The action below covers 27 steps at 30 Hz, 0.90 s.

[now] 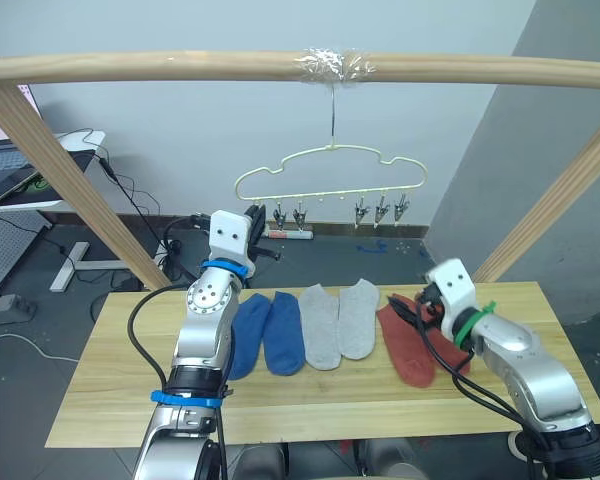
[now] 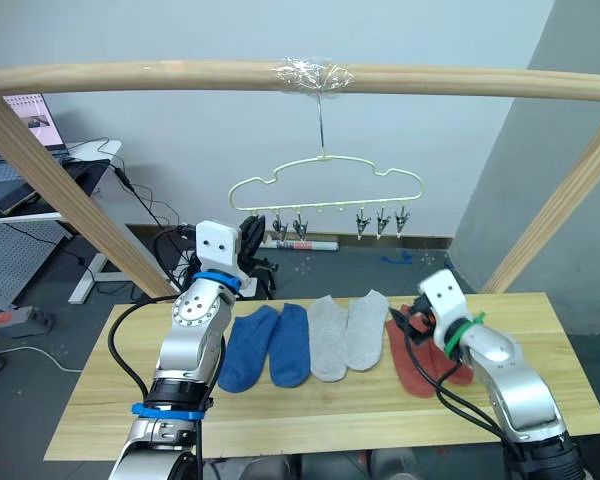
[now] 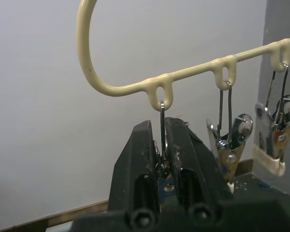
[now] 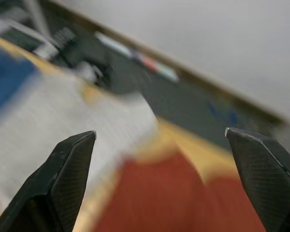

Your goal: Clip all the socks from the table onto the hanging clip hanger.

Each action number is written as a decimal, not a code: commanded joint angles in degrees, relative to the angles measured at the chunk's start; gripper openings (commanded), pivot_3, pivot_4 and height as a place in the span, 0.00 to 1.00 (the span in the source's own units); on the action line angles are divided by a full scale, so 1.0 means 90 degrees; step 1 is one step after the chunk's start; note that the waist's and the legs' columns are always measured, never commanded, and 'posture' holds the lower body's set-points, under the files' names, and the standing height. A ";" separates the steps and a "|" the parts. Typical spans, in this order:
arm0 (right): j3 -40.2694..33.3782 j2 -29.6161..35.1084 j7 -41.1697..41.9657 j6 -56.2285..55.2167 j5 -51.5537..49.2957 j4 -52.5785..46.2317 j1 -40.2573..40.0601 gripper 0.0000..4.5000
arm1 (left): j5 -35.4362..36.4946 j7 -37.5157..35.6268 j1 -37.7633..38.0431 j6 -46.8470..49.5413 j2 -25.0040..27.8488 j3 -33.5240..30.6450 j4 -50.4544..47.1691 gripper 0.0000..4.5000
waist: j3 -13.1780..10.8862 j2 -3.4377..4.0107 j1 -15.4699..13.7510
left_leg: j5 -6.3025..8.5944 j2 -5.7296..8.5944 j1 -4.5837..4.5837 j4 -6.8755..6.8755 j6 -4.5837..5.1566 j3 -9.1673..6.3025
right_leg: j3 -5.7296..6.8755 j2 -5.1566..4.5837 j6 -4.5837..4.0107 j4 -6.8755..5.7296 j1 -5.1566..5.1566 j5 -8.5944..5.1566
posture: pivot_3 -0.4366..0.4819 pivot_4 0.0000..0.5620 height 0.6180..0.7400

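Left gripper (image 3: 163, 159) up at the hanger (image 1: 330, 165), fingers pinched tight on its end clip (image 3: 162, 145). Right gripper (image 4: 159, 179) spread wide, low over the red socks (image 1: 405, 340) near the table's (image 1: 120, 370) right end. Blue socks (image 1: 270, 335) and grey socks (image 1: 340, 320) lined up flat mid-table, just beside the red pair. Hanger hooked on the pole (image 1: 180, 66), well above the socks.

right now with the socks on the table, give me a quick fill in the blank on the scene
1. The left gripper is shut on a ____ of the clip hanger.
2. The right gripper hovers with its fingers ____.
3. Between the blue socks and the rust red socks lie the ____ socks.

Missing words: clip; open; grey
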State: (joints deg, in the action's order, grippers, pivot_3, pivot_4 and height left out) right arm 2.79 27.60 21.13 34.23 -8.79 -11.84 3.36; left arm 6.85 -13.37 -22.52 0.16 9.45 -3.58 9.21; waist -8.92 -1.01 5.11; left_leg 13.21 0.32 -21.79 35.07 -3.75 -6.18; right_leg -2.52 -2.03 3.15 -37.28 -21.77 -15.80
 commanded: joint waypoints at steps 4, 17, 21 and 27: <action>-0.0805 -0.0667 -0.0803 -0.0110 0.0030 0.1593 0.0468 1.00 | 0.0053 -0.0203 0.0226 0.0210 0.0076 0.0086 -0.0520 0.01 | -0.0002 0.0002 0.0048 | 0.0000 -0.0003 0.0007 0.0003 0.0000 0.0001 | -0.0002 0.0005 0.0001 -0.0015 0.0000 -0.0001 | 0.30 0.25 1.00; -0.1021 -0.1230 -0.1261 -0.0765 0.0240 0.4435 0.1475 1.00 | 0.0042 -0.0247 0.0438 0.0526 0.0090 0.0086 -0.0938 0.01 | -0.0002 0.0004 0.0056 | -0.0001 0.0000 0.0011 0.0023 0.0001 0.0001 | -0.0007 0.0005 -0.0001 -0.0052 -0.0001 0.0000 | 0.34 0.24 1.00; -0.1149 -0.1365 -0.1307 -0.0560 0.0133 0.4467 0.1386 0.80 | 0.0028 -0.0240 0.0536 0.0597 0.0079 0.0103 -0.1056 0.01 | 0.0002 0.0000 0.0049 | -0.0002 -0.0001 0.0016 0.0027 0.0001 -0.0001 | -0.0006 0.0005 0.0000 -0.0060 0.0003 0.0000 | 0.35 0.23 1.00; -0.1074 -0.1372 -0.1260 -0.0573 0.0267 0.4292 0.1212 0.33 | 0.0019 -0.0210 0.0498 0.0637 0.0047 0.0106 -0.1043 0.01 | 0.0005 -0.0003 0.0044 | -0.0001 -0.0001 0.0016 0.0073 0.0001 -0.0004 | -0.0005 0.0008 0.0026 -0.0075 0.0015 -0.0014 | 0.35 0.23 1.00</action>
State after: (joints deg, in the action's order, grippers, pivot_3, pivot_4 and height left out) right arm -7.51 15.30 9.77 27.37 -6.98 26.20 15.99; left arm 6.86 -15.52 -17.63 5.96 9.80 -2.63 1.66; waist -8.88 -1.04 5.51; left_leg 13.20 0.32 -21.65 35.78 -3.74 -6.21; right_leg -2.56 -1.96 3.42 -37.96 -21.61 -15.91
